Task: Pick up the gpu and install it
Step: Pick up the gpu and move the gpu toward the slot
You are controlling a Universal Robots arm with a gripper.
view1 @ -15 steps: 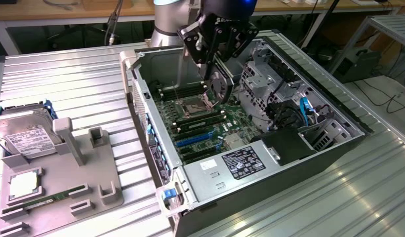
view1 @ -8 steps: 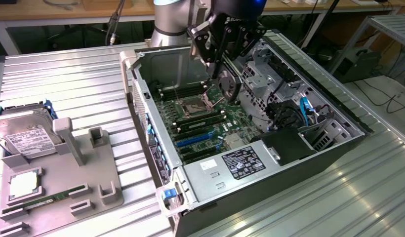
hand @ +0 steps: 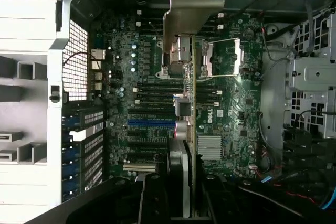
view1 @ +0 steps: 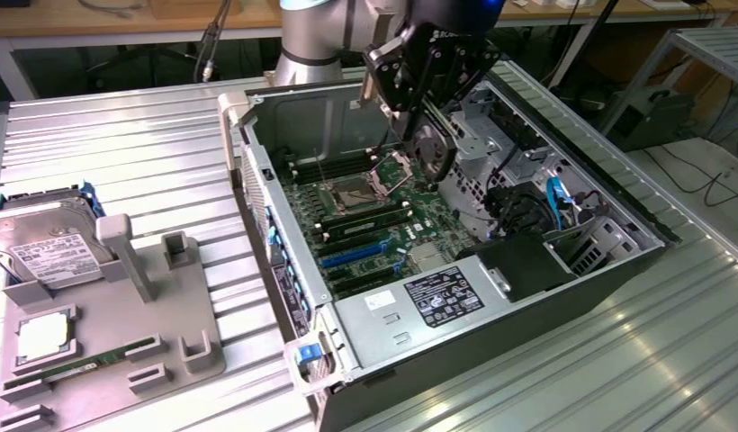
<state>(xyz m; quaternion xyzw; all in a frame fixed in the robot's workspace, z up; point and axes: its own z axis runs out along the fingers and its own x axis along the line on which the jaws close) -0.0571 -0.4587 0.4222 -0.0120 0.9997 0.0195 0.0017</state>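
Dark gripper fingers sit closest to the wrist camera, closed narrow on the gpu. The card shows edge-on there as a thin green strip with its silver bracket at the far end.

Starting from the exterior view's left, a grey holder tray rests on the ribbed metal bench. It carries a boxy hard drive and a narrow memory stick. Next comes the open computer case, lying on its side with the motherboard facing up. Above the board, near the processor socket, the card hangs upright in the grip, apart from the blue slots and not yet seated. Further right, a blue cable runs inside the case.

By its look, the card is light and stiff but fragile: it is thin, has small parts on its faces, and would likely crack if twisted. The bare board edges or the bracket end seem the safest places to hold it. The squeeze should be firm, since the smooth board could slip.
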